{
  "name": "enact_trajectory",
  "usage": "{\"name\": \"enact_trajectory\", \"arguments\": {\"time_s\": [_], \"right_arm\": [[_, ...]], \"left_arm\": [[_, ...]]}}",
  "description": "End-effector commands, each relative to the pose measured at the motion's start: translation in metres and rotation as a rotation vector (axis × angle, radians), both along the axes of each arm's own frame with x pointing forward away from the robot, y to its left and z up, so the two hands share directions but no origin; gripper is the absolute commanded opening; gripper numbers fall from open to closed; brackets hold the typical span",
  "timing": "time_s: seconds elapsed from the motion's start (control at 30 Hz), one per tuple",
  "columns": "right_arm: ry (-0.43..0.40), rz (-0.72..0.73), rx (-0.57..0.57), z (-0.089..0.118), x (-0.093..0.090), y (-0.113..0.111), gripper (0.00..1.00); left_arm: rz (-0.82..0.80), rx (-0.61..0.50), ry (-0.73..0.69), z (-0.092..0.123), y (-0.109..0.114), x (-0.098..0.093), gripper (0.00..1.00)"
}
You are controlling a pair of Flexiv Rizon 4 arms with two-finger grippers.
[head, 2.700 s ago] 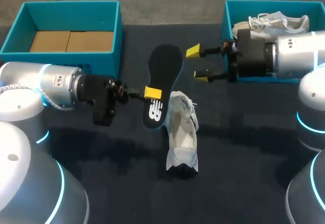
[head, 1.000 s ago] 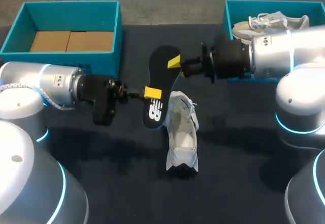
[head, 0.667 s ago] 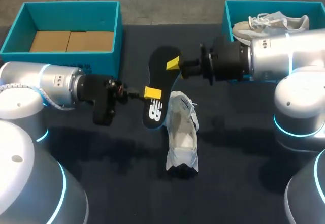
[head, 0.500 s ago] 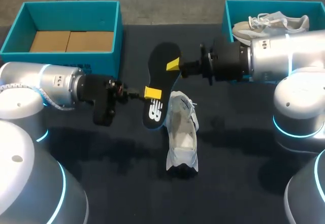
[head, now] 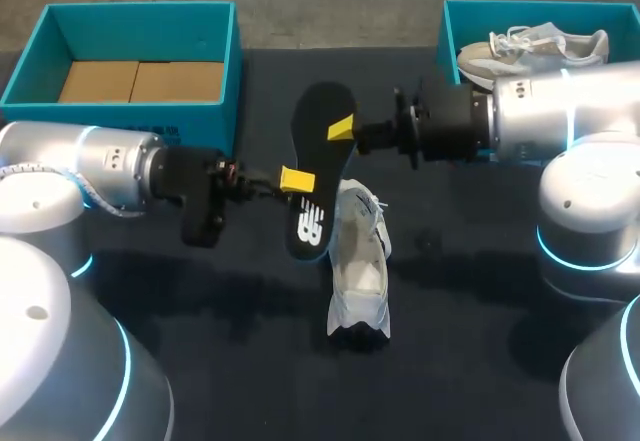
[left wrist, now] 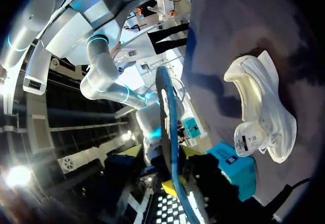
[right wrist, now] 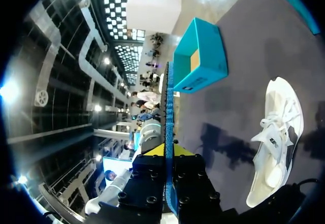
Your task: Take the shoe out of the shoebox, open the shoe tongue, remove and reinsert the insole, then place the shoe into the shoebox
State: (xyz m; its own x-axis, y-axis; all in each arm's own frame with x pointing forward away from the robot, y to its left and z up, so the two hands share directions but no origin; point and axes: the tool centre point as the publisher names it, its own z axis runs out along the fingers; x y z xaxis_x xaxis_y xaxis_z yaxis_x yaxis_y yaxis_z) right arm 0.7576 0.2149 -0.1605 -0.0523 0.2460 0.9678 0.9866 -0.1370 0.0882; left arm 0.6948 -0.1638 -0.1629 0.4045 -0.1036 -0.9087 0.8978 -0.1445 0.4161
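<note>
The black insole (head: 322, 156) is held roughly flat above the table's middle. My right gripper (head: 342, 128) is shut on its upper right rim; in the right wrist view the insole (right wrist: 167, 97) runs edge-on straight out from between the yellow tips of that gripper (right wrist: 166, 154). My left gripper (head: 297, 178) sits at the insole's left edge with its fingers apart; the insole (left wrist: 167, 117) passes between them in the left wrist view. The white shoe (head: 358, 261) lies on the table below the insole, opening up, also seen as the shoe (left wrist: 264, 107) and the shoe (right wrist: 277, 137).
A teal shoebox (head: 215, 61) with a cardboard bottom stands at the back left. A second teal shoebox (head: 448, 31) at the back right holds another white shoe (head: 540, 46), close behind my right arm.
My right gripper came in from the right and shut on the insole's upper rim. My left gripper's fingers have just parted, and the insole's lower end swung slightly right.
</note>
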Motion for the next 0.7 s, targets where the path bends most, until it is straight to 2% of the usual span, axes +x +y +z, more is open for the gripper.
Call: {"name": "enact_trajectory", "arguments": {"time_s": [0.03,0.33,0.57,0.7], "right_arm": [[-0.004,0.000,0.010,-0.006,-0.001,-0.004,0.00],[-0.013,0.009,0.000,-0.023,0.001,-0.014,0.00],[-0.001,0.020,-0.013,-0.039,0.003,-0.020,0.00],[-0.016,0.033,-0.026,-0.046,0.002,-0.022,0.00]], "left_arm": [[0.023,0.011,0.007,0.001,0.019,-0.002,1.00],[0.066,0.081,0.029,0.007,0.059,0.003,1.00],[0.026,0.220,0.046,0.028,0.076,0.010,1.00],[0.002,0.323,0.077,0.050,0.085,0.019,1.00]]}}
